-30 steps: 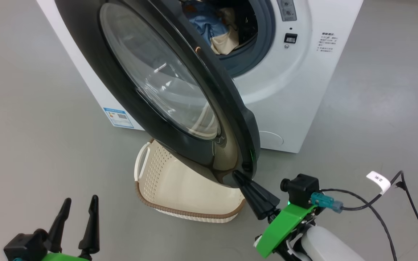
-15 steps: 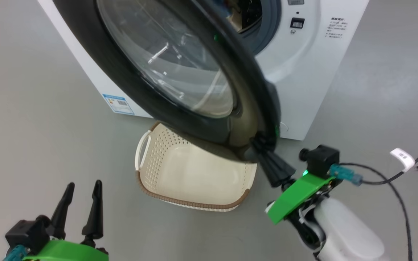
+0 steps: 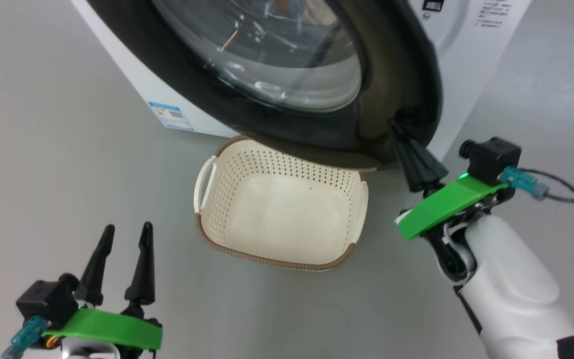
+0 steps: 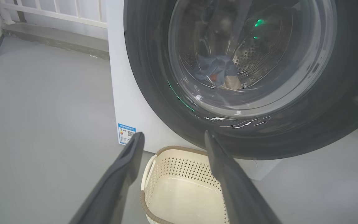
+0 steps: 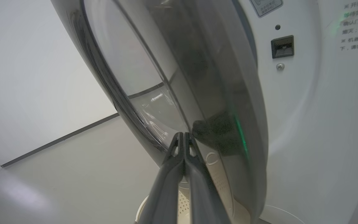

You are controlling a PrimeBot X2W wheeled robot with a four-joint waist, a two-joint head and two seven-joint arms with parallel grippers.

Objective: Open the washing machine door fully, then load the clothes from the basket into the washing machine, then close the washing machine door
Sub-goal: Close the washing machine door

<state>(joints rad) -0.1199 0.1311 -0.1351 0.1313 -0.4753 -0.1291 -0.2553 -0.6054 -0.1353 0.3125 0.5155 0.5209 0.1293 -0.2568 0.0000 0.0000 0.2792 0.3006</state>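
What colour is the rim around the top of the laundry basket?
Brown with a woven look, on the cream-white basket; the head view shows it best.

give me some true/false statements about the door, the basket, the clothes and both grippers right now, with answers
1. The basket is empty. True.
2. The right gripper is spread wide around the door rim. False: its fingers are shut together, tips at the edge of the washing machine door.
3. The clothes lie on the floor beside the basket. False: the clothes show through the door, inside the drum.
4. The left gripper is open and holds nothing. True.
5. The door is latched shut. False: it stands ajar, angled away from the front of the washing machine.
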